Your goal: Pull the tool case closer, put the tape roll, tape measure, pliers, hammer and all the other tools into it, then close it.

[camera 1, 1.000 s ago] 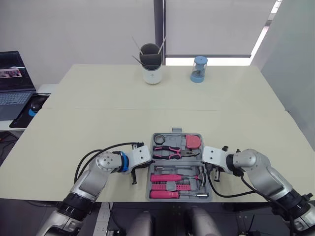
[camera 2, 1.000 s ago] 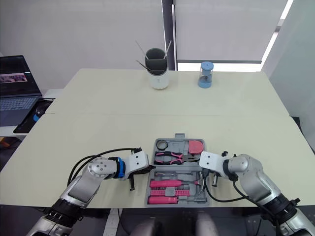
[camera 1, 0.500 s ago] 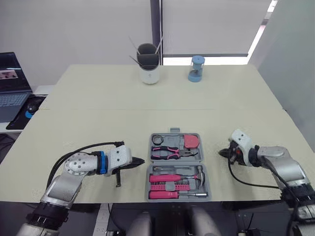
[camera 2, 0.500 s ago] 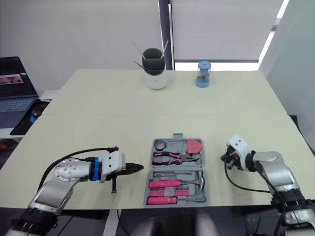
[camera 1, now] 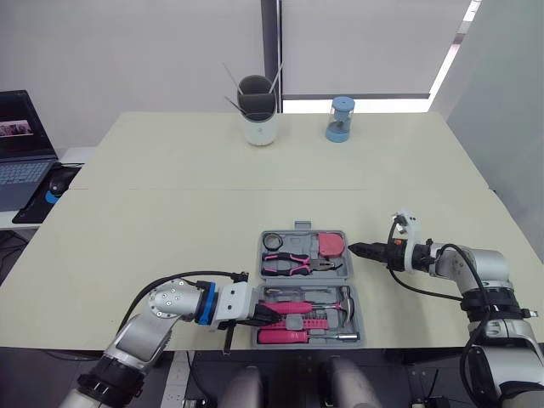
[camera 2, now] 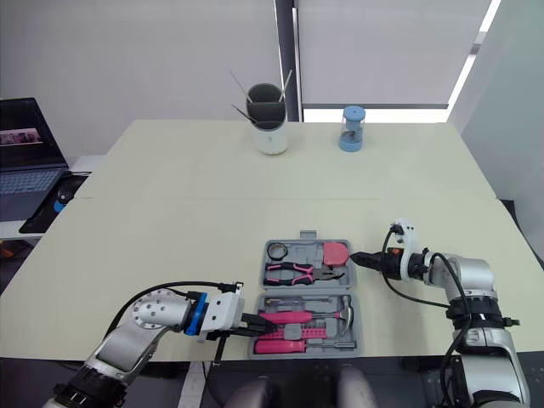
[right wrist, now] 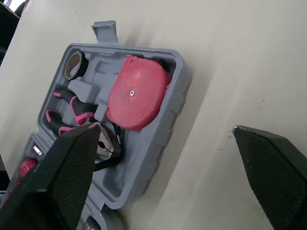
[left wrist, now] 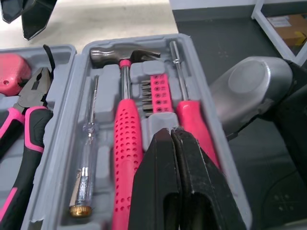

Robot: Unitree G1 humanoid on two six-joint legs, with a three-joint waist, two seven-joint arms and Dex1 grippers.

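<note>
The case (camera 1: 302, 228) lies between both grippers, shut left gripper (camera 1: 270, 314) over its near half, wide-open right gripper (camera 1: 359, 248) beside what is probably the lid.

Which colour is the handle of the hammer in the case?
Pink: the hammer handle shows best in the left wrist view.

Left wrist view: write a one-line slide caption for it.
Left tool, shut, hovers over the open tool case holding the hammer and pliers.
</note>
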